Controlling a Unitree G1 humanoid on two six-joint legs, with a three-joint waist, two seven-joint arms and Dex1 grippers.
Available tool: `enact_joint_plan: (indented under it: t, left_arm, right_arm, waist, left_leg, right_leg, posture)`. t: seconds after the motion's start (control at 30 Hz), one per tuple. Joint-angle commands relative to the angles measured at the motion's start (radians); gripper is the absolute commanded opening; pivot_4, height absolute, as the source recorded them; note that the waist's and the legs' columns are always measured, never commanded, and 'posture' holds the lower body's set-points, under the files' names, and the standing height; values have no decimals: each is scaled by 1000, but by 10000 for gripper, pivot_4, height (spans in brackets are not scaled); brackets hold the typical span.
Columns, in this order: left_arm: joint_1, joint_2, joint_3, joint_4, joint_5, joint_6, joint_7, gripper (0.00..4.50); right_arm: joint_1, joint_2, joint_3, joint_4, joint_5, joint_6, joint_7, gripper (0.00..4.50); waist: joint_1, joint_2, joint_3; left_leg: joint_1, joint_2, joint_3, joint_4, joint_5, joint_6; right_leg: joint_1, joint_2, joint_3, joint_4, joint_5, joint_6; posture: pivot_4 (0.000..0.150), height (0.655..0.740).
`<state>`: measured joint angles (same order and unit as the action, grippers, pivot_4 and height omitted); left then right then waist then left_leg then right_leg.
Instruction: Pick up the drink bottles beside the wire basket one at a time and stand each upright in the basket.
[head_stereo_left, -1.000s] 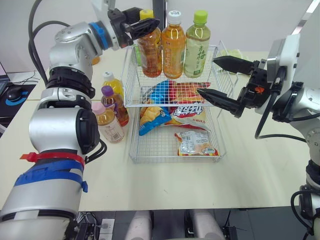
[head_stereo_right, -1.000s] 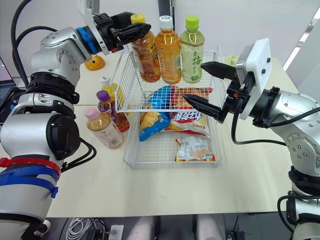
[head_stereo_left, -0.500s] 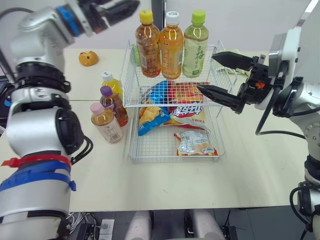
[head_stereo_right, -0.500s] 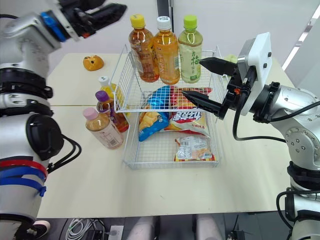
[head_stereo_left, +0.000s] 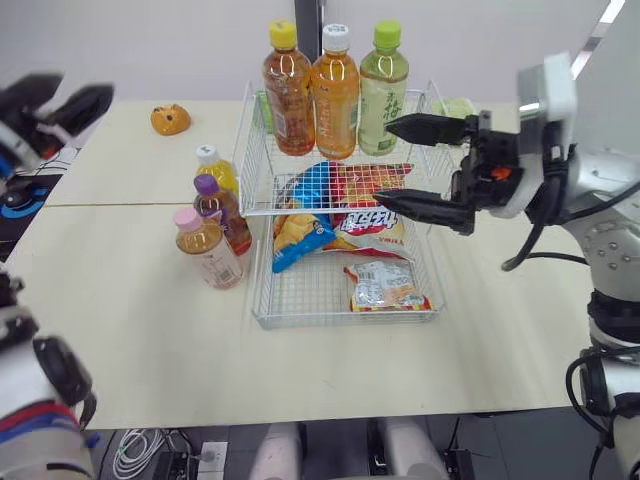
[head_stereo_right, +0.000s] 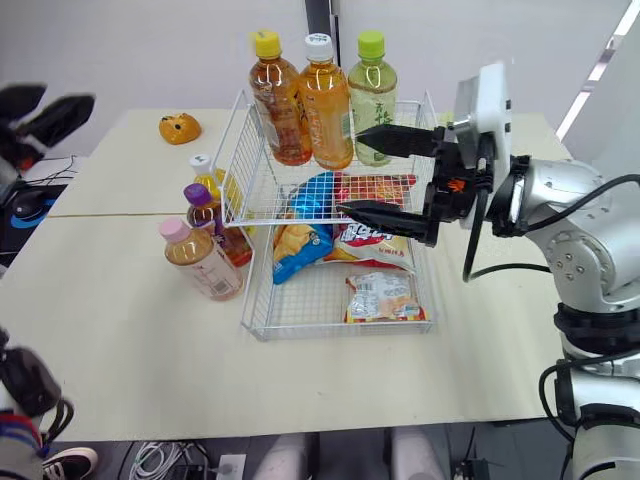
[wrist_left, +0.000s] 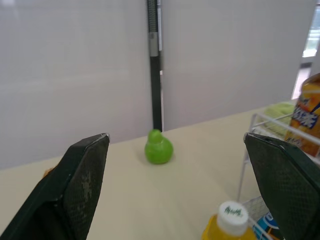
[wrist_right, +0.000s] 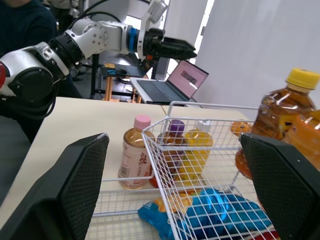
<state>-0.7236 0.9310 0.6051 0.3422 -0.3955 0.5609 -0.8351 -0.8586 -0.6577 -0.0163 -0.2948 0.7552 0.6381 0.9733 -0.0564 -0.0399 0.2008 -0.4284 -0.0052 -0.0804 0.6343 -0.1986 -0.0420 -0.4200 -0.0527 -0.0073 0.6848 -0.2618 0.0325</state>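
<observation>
The two-tier wire basket (head_stereo_left: 258, 200) stands mid-table. Three bottles stand upright in its upper tier: yellow-capped amber (head_stereo_left: 287, 90), white-capped orange (head_stereo_left: 335, 90) and green-capped tea (head_stereo_left: 383, 88). Three more bottles stand on the table to the basket's left: white-capped yellow (head_stereo_left: 215, 170), purple-capped (head_stereo_left: 222, 210) and pink-capped (head_stereo_left: 205, 247). My left gripper (head_stereo_left: 75, 95) is open and empty, far out to the left above the table. Open and empty too, my right gripper (head_stereo_left: 382, 163) hovers over the basket's right side, its fingers pointing left.
Snack bags (head_stereo_left: 345, 215) fill the basket's lower tier. A small orange toy (head_stereo_left: 170, 118) lies at the back left, and a green pear-shaped toy (wrist_left: 158, 146) sits behind the basket. A laptop (wrist_right: 172, 82) stands off the table's left side.
My left gripper let go of the yellow-capped bottle, which now stands in the upper tier, and swung far out to the left. My right gripper shifted slightly left. The camera has shifted a little.
</observation>
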Motion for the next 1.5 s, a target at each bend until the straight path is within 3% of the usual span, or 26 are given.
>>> enact_joint_plan:
  t: [0.03,0.3,0.47,0.83,1.1,1.27,1.5]
  left_arm:
    - [178,-5,167,-138,-25,-16,55,44667]
    - [598,-209,327,-360,-72,-108,124,44667]
    - [692,-250,304,-382,-79,-113,186,44667]
    - [817,-273,295,-508,-181,-94,181,44667]
    - [1023,-318,340,-868,-410,-26,140,44667]
    - [1012,-316,267,-994,-465,-13,239,44667]
    - [869,-289,64,-974,-363,-13,363,44667]
  right_arm:
    - [-37,13,1,19,-10,-39,42,45000]
    - [-60,52,13,44,8,-40,115,45000]
    - [-45,27,54,16,3,-41,220,45000]
    - [-44,55,46,29,-9,-42,214,45000]
    - [-46,68,48,47,-16,-53,231,45000]
    - [-51,90,56,64,-22,-66,231,45000]
    - [-52,95,59,74,-38,-73,224,45000]
  waist:
    - [3,0,0]
    - [30,0,-1]
    - [38,-1,-1]
    - [30,0,-2]
    - [30,0,-2]
    - [33,0,-2]
    - [32,0,-2]
  left_leg:
    - [0,0,0,0,0,0]
    - [2,0,1,0,0,0]
    - [7,0,-1,0,0,0]
    - [14,1,0,-2,0,0]
    - [13,1,0,-3,0,0]
    - [14,1,0,-3,0,0]
    - [14,-1,0,-3,0,0]
  right_leg:
    - [0,-1,0,0,0,0]
    - [3,-2,0,-3,1,0]
    - [10,-2,-2,-4,1,0]
    - [14,-2,-1,-4,0,0]
    - [14,-2,0,-5,0,-1]
    - [14,-2,-1,-5,-1,-2]
    - [15,0,-1,-5,0,-2]
  posture:
    - [1500,7400]
    - [1500,7400]
    - [1500,7400]
    - [1500,7400]
    - [1500,7400]
    - [1500,7400]
    - [1500,7400]
